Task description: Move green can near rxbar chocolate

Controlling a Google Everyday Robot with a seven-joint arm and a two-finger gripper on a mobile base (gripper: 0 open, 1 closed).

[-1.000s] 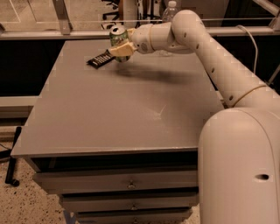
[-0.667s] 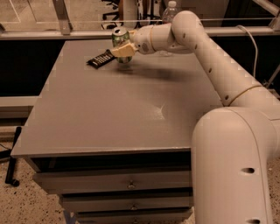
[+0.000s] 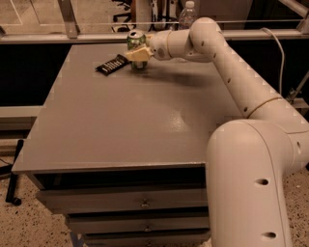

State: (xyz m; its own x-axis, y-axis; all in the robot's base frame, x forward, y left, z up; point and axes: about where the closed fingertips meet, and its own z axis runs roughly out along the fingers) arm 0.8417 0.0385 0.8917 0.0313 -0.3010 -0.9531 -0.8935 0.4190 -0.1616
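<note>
At the near right stands the robot's bulky white arm [image 3: 251, 183], which reaches across the grey desk [image 3: 120, 125] above its drawers [image 3: 140, 202]. At the far edge lies the rxbar chocolate [image 3: 112, 65], flat and slanted. Just to its right stands the green can [image 3: 135, 37], upright, with the pincer [image 3: 135, 54] opening around its body. Behind the arm stands a clear water bottle [image 3: 187, 13].
</note>
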